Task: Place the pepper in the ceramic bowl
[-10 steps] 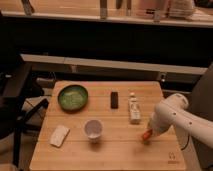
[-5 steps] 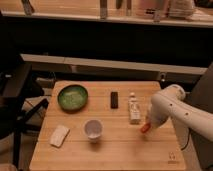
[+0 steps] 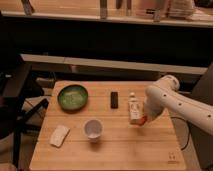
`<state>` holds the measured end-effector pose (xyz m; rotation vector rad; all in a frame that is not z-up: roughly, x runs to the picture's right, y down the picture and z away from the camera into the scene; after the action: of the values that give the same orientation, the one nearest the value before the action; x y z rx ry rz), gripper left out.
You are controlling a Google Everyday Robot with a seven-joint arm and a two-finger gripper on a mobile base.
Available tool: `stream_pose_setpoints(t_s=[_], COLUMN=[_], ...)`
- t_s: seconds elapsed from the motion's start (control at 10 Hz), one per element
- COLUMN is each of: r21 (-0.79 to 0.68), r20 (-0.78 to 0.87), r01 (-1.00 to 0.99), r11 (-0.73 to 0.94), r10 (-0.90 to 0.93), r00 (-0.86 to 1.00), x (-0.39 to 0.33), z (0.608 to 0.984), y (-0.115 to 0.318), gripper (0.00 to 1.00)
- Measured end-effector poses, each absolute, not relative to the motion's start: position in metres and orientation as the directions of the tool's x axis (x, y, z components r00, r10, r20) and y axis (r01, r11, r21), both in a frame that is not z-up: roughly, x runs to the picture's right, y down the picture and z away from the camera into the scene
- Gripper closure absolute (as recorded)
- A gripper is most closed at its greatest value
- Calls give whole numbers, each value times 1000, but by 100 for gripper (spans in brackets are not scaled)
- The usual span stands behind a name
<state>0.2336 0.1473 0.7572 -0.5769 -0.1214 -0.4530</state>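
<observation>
The gripper (image 3: 145, 115) is near the right edge of the wooden bench (image 3: 115, 152), and it is closed around the pepper (image 3: 143, 120), which shows only as a small orange-red tip just beside the white bottle (image 3: 134, 108). The green ceramic bowl (image 3: 72, 97) stands well apart, toward the far left corner. A white cup (image 3: 93, 129) stands nearer the front edge.

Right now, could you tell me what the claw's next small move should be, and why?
Probably rise a little before heading for the green bowl. The claw, pepper at its tip, is well above the table right beside the white bottle, which stands between it and the bowl.
</observation>
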Motion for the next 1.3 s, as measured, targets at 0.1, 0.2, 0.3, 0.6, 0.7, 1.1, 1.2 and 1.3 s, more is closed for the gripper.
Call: stream_pose_setpoints(t_s=[0.1, 0.2, 0.3, 0.6, 0.7, 1.1, 1.2, 1.3], r21=[-499, -490, -486, -483, -474, -454, -451, -447], r20=[233, 236, 238, 237, 238, 243, 241, 243], r01=[451, 459, 468, 480, 493, 536, 544, 554], r11=[740, 741, 738, 732, 729, 711, 708, 702], r10=[-386, -394, -404, -419, -434, -480, -490, -500], r00=[892, 888, 883, 877, 869, 843, 838, 831], x=[231, 222, 216, 206, 198, 161, 156, 149], z=[758, 764, 767, 766, 768, 775, 776, 777], y=[142, 131, 125, 121, 116, 94, 91, 89], gripper=[100, 100, 100, 100, 100, 100, 100, 100])
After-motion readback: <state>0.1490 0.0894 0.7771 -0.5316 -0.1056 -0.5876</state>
